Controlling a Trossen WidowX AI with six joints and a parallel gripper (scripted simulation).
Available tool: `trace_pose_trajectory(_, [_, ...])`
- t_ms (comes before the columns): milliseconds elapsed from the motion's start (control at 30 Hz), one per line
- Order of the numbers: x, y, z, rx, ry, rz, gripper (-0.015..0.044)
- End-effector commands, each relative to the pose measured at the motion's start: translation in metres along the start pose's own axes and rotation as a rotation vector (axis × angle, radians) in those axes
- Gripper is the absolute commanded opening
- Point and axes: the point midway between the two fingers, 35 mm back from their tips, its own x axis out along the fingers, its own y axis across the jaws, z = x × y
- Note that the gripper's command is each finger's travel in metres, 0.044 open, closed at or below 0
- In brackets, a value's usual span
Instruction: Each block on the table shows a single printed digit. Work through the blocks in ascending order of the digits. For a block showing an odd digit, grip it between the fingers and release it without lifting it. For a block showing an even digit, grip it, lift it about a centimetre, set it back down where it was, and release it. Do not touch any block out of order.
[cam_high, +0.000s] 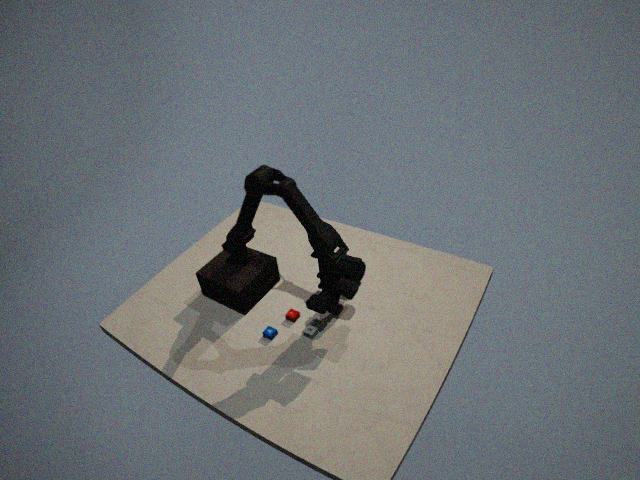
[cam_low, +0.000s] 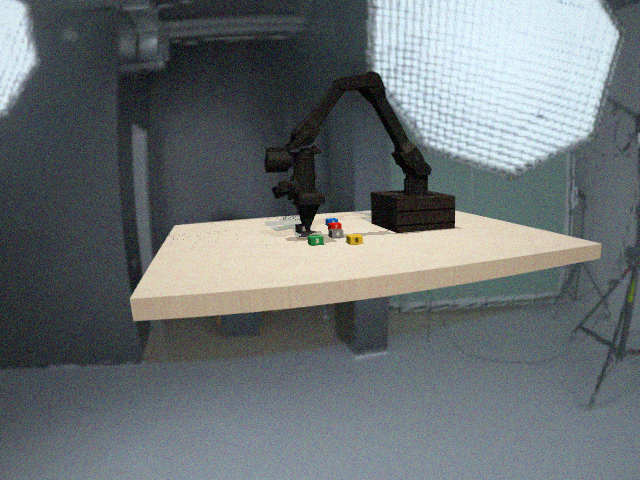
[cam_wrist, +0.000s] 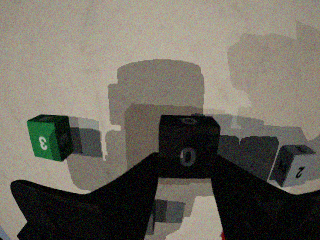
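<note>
A black block (cam_wrist: 189, 146) printed 0 is held just above the table between my fingertips in the wrist view. My gripper (cam_wrist: 184, 160) (cam_low: 307, 230) is shut on it, one finger against each side. A green block (cam_wrist: 48, 138) (cam_low: 315, 240) printed 3 stands left of it in the wrist view; a light grey block (cam_wrist: 298, 166) (cam_high: 310, 330) printed 2 stands right. The exterior view also shows a grey block (cam_low: 336, 233), a yellow block (cam_low: 354, 239), a red block (cam_low: 334, 226) (cam_high: 292, 314) and a blue block (cam_low: 331, 221) (cam_high: 269, 332). The yellow block's digit is too small to read surely.
The arm's dark base box (cam_high: 237, 281) (cam_low: 412, 211) stands on the wooden table (cam_high: 413, 310) (cam_low: 232, 268), beyond the red and blue blocks from the gripper. Arm shadows fall across the table. The light grey and green blocks stand close beside the fingers.
</note>
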Motion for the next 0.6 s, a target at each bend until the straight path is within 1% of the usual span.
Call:
trace_pose_trajectory(0, [-0.001, 0.000, 0.000, 0.004, 0.000, -0.001, 0.0120])
trace_pose_trajectory(300, [0.000, 0.000, 0.000, 0.004, 0.000, -0.001, 0.0120])
trace_pose_trajectory(567, [0.012, 0.000, 0.000, 0.004, 0.000, -0.001, 0.0120])
